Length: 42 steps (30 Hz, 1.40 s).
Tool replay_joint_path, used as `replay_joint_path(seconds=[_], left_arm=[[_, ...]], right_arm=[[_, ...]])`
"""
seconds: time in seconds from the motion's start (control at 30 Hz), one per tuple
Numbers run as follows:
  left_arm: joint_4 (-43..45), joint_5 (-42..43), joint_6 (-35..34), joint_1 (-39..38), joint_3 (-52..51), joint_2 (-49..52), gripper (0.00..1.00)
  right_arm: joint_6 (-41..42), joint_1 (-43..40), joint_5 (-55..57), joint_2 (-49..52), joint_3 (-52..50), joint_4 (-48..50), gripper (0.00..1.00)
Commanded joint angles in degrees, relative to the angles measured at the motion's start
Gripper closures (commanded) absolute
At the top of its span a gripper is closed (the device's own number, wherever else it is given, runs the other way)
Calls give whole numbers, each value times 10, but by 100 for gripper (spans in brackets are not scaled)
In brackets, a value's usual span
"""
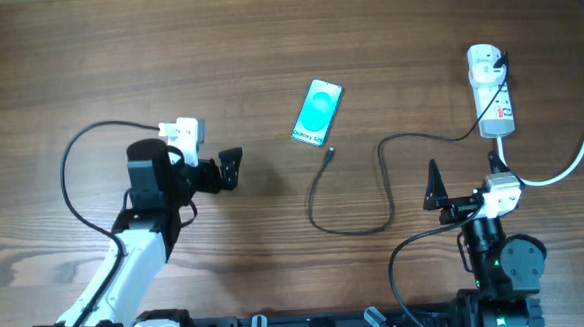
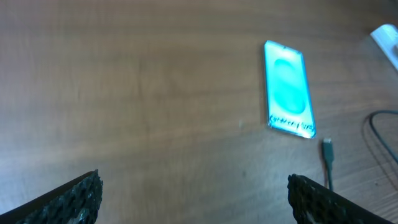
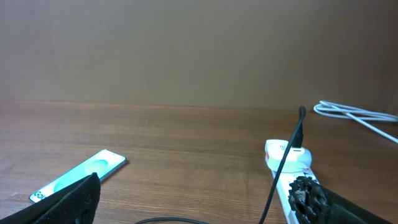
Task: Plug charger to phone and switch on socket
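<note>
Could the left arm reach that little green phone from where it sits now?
Probably yes. The left gripper is open and faces the phone, with only bare table between them. The charger tip lies close to the phone's near end, so it might get nudged.

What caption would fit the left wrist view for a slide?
Open left gripper faces the phone, the charger tip lying unplugged near it.

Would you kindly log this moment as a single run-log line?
left pincer: open, empty | right pincer: open, empty | charger: tip loose near phone, unplugged | socket: switch state unclear
</note>
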Motion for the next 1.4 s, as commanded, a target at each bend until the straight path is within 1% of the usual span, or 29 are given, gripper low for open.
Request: replay_joint_path(seconds=[0.0, 0.13, 0.33, 0.47, 0.53, 0.6, 0.7, 0.8, 0.87, 0.93, 1.03, 1.1, 1.23, 1.3, 1.37], left_arm=[[3, -19, -61, -2, -51, -14, 0], [8, -25, -60, -2, -91, -27, 0], [50, -30, -61, -1, -174, -86, 0], [50, -67, -101, -1, -230, -164, 0], [50, -68, -104, -1, -257, -199, 0], [21, -80, -103, -1, -264, -230, 0], [4, -90, -103, -1, -264, -264, 0], [-33, -102, -103, -1, -264, -321, 0], [-73, -116, -103, -1, -263, -374, 0], [-123, -132, -98, -2, -263, -452, 0], [-123, -136, -60, -1, -263, -567, 0], [-123, -137, -28, -1, -263, -624, 0], [-125, -153, 48, -1, -263, -699, 0], [-129, -183, 52, -1, -263, -728, 0], [-129, -197, 52, -1, -263, -733, 0]], right_arm=[[8, 3, 3, -8, -1, 1, 0], [8, 3, 3, -8, -1, 1, 0], [8, 3, 3, -8, -1, 1, 0], [8, 3, 3, -8, -1, 1, 0], [8, 3, 3, -8, -1, 1, 0], [8, 3, 3, -8, -1, 1, 0], [8, 3, 3, -8, -1, 1, 0], [8, 3, 3, -8, -1, 1, 0], [8, 3, 3, -8, -1, 1, 0], [8, 3, 3, -8, -1, 1, 0], [8, 3, 3, -8, -1, 1, 0], [8, 3, 3, -8, -1, 1, 0], [8, 3, 3, -8, -1, 1, 0], [8, 3, 3, -8, -1, 1, 0], [8, 3, 3, -8, -1, 1, 0]])
